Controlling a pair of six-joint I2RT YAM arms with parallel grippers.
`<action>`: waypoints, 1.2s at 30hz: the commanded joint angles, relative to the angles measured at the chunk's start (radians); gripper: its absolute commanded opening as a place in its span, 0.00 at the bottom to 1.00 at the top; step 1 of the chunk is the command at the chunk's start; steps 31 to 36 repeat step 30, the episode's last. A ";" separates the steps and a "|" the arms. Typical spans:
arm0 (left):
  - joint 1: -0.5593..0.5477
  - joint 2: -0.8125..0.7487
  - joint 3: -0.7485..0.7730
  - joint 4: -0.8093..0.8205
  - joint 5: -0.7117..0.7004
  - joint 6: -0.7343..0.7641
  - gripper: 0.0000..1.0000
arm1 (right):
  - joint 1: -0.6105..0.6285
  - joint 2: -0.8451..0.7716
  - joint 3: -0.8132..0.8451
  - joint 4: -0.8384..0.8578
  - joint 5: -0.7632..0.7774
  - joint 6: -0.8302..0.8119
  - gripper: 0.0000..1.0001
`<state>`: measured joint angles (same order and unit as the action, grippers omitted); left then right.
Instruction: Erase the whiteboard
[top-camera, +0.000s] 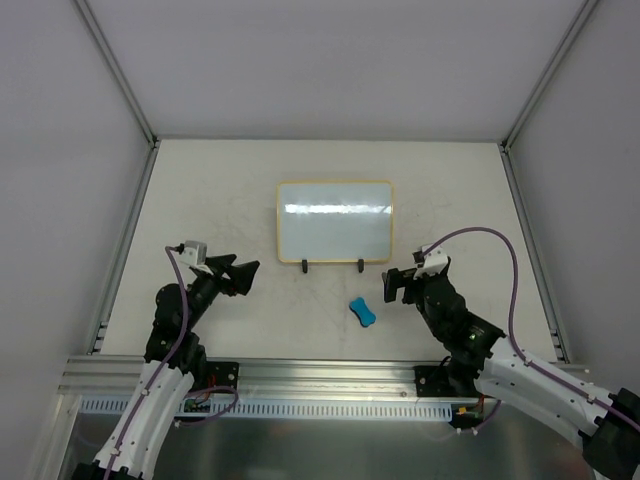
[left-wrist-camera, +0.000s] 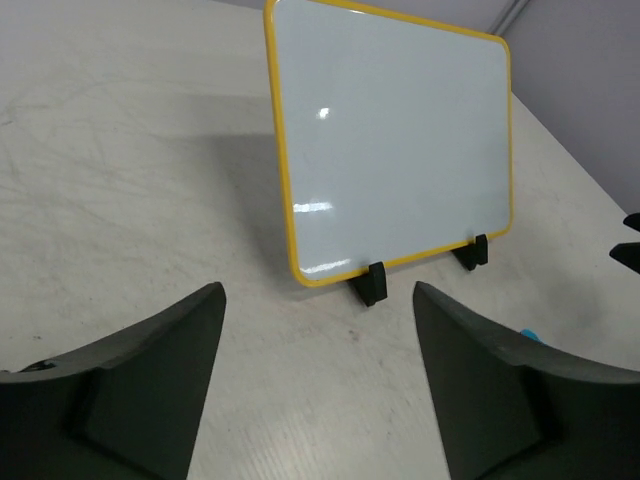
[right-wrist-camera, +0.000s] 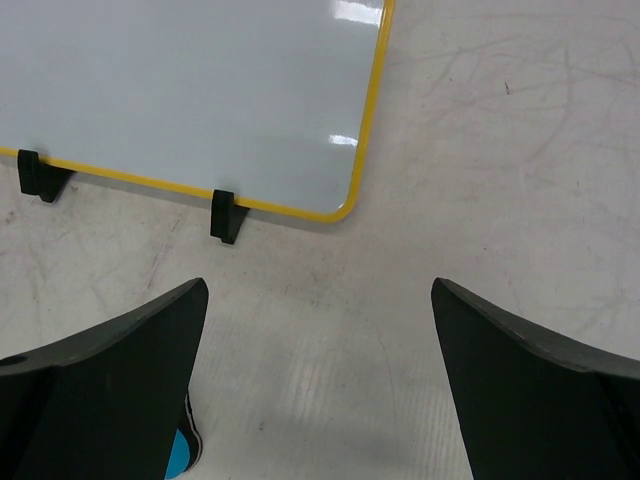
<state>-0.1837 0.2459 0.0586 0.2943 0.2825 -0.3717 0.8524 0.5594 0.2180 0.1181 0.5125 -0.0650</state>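
The whiteboard (top-camera: 335, 222) stands on two black feet at the table's middle, its glossy face blank with a yellow frame. It also shows in the left wrist view (left-wrist-camera: 395, 150) and the right wrist view (right-wrist-camera: 190, 90). A small blue eraser (top-camera: 363, 312) lies on the table in front of the board; a sliver of it shows in the right wrist view (right-wrist-camera: 180, 455). My left gripper (top-camera: 250, 272) is open and empty, left of the board. My right gripper (top-camera: 388, 284) is open and empty, just right of the eraser.
The pale table (top-camera: 240, 200) is walled by white panels with aluminium rails at left (top-camera: 125, 250) and right (top-camera: 530, 250). A metal rail (top-camera: 320, 375) runs along the near edge by the arm bases.
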 joint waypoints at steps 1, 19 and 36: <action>-0.007 -0.037 -0.013 0.008 0.043 0.042 0.80 | -0.004 -0.021 0.001 0.087 0.037 -0.010 0.99; -0.007 -0.046 -0.014 -0.001 0.011 0.043 0.99 | -0.006 -0.064 -0.017 0.094 0.024 -0.025 0.99; -0.007 -0.048 -0.016 -0.003 0.004 0.040 0.99 | -0.004 -0.082 -0.019 0.089 0.032 -0.027 0.99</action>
